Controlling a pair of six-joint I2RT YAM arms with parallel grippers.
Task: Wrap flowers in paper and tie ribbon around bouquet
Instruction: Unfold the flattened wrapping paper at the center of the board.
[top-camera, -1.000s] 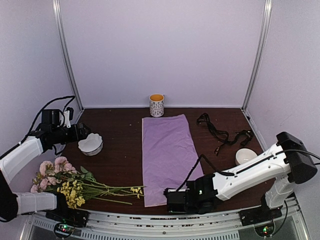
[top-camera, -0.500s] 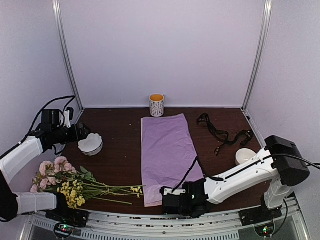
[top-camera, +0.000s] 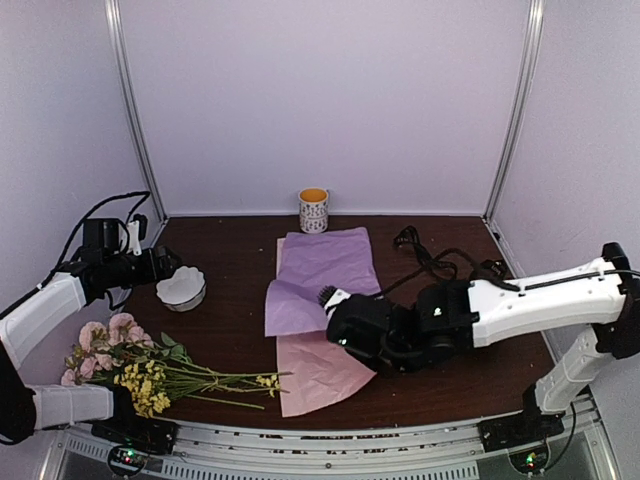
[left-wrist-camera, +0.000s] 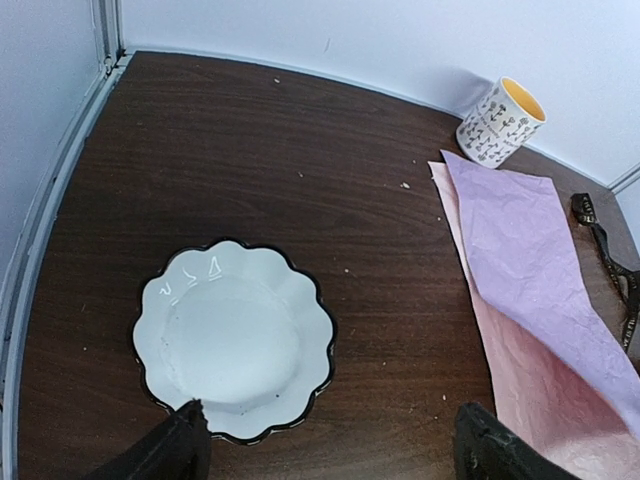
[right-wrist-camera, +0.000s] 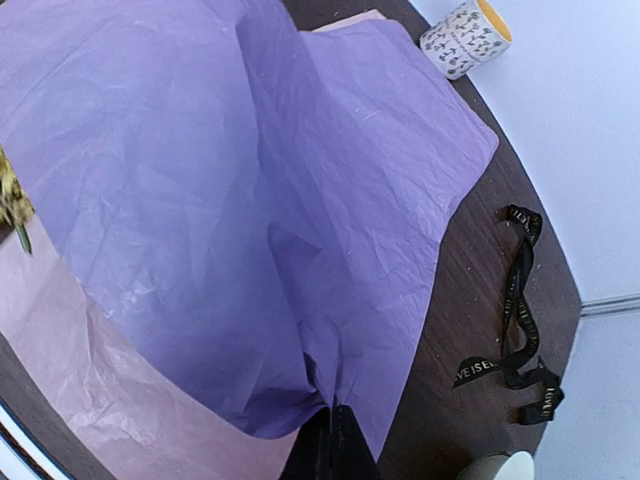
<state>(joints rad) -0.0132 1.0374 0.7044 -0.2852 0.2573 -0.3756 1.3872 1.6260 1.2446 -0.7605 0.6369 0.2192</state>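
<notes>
The paper is two stacked sheets. The lilac top sheet (top-camera: 318, 268) (right-wrist-camera: 200, 190) is pulled up at its near edge and folded back over itself. That uncovers a pale pink sheet (top-camera: 320, 375) (right-wrist-camera: 80, 390) lying flat beneath. My right gripper (top-camera: 329, 298) (right-wrist-camera: 331, 412) is shut on a pinch of the lilac edge, held above the table's middle. The flowers (top-camera: 150, 365) lie at the front left, stems pointing right. The black ribbon (right-wrist-camera: 520, 300) (top-camera: 408, 239) lies loose at the back right, partly behind my right arm. My left gripper (top-camera: 168, 266) (left-wrist-camera: 335, 455) hangs open over the table by the scalloped bowl, holding nothing.
A white scalloped bowl (top-camera: 182, 290) (left-wrist-camera: 232, 340) sits at the left. A patterned mug (top-camera: 313, 210) (left-wrist-camera: 500, 122) (right-wrist-camera: 462, 35) stands at the back centre, just beyond the paper. A rim of another white bowl (right-wrist-camera: 495, 468) shows at the right. Frame posts stand at the back corners.
My right gripper shut on the lilac sheet's near edge, then lifted it back toward the table's middle, baring the pink sheet underneath. The left arm stayed put.
</notes>
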